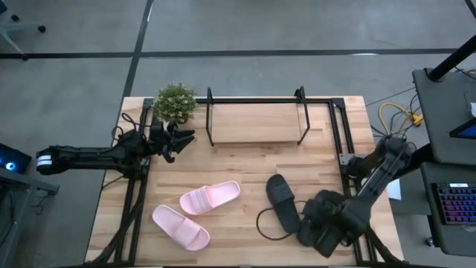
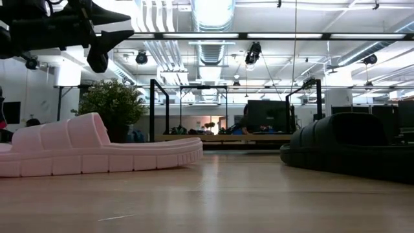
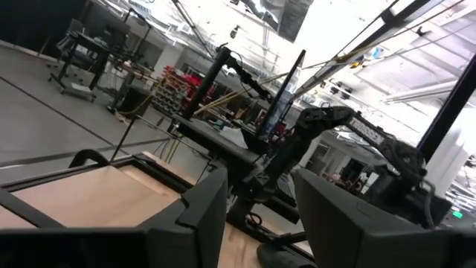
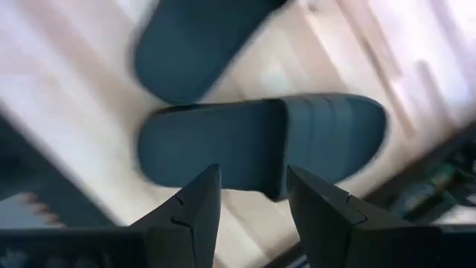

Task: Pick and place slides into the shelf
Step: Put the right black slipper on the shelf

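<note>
- The shelf [image 1: 256,123] stands at the far middle of the table [image 1: 245,160]. Its light wooden board is framed by thin black tubing, and no sandal rests on it.
- A small potted plant [image 1: 175,102] stands just beside the shelf's left end.
- The left gripper [image 1: 181,141] hangs above the table near the plant and the shelf's left end, well apart from all sandals. Its fingers [image 3: 201,216] stand apart with a clear gap and hold nothing.
- In the left wrist view the shelf board [image 3: 97,190] lies ahead of the fingers, and the right arm shows farther off.
- The two pale pink slides lie on the near left part of the table. One pink slide [image 1: 210,197] lies nearer the centre; the other pink slide [image 1: 181,227] lies closer to the front edge. Their ends are near each other.
- One black slide [image 1: 282,201] lies near the right of centre, in plain sight from above.
- The second black slide [image 4: 260,145] appears in the right wrist view, directly ahead of the right gripper's fingers; in the high view the arm covers most of it.
- The right gripper [image 4: 249,197] hovers over the second black slide at the near right of the table. Its fingers are spread and not clamped on anything.
- A dark cable [image 1: 269,223] from the right arm loops above the table beside the black slides.
</note>
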You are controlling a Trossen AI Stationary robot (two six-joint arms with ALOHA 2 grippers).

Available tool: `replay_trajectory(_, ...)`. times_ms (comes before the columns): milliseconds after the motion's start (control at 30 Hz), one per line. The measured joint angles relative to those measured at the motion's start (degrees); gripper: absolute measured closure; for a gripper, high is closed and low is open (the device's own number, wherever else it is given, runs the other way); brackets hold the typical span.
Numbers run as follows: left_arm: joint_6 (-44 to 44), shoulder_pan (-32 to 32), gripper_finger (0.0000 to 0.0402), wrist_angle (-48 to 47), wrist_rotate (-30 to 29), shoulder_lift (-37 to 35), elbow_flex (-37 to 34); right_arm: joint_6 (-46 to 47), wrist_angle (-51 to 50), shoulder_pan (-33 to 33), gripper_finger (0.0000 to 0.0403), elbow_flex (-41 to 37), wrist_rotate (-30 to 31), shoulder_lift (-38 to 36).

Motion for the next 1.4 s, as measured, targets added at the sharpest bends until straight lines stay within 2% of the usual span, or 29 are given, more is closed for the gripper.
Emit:
replay_trajectory(133, 0.0, 0.0, 0.0258, 0.01, 0.24, 0.15, 0.0, 3.01, -3.99, 1.21, 0.0257, 0.34, 0.38, 4.06)
replay_trajectory(433, 0.0, 0.0, 0.0258, 0.0, 0.31, 0.71, 0.0, 7.66, -5.39, 4.02, 0.0257, 0.34, 8.05, 9.84)
replay_trajectory(567, 0.0, 0.0, 0.0258, -0.04, 0.49, 0.98, 0.0, 7.46, -5.54, 5.25, 0.0257, 0.34, 8.21, 10.52)
replay_trajectory(733, 0.02, 0.0, 0.0258, -0.02, 0.9, 1.01, 0.0, 11.92, -5.5, 7.11, 0.0257, 0.34, 9.06, 10.36)
replay_trajectory(900, 0.04, 0.0, 0.0258, -0.02, 0.9, 1.01, -0.15, 10.42, -3.98, 7.12, 0.0257, 0.34, 8.92, 10.82)
replay_trajectory(1133, 0.03, 0.0, 0.0258, -0.06, 0.85, 1.0, -1.65, 5.29, -2.74, 7.14, 0.0257, 0.29, 8.91, 15.45)
replay_trajectory(1400, 0.02, 0.0, 0.0258, -0.04, 0.73, 0.98, -1.92, 8.27, -7.08, 7.01, 0.0257, 0.56, 8.95, 19.66)
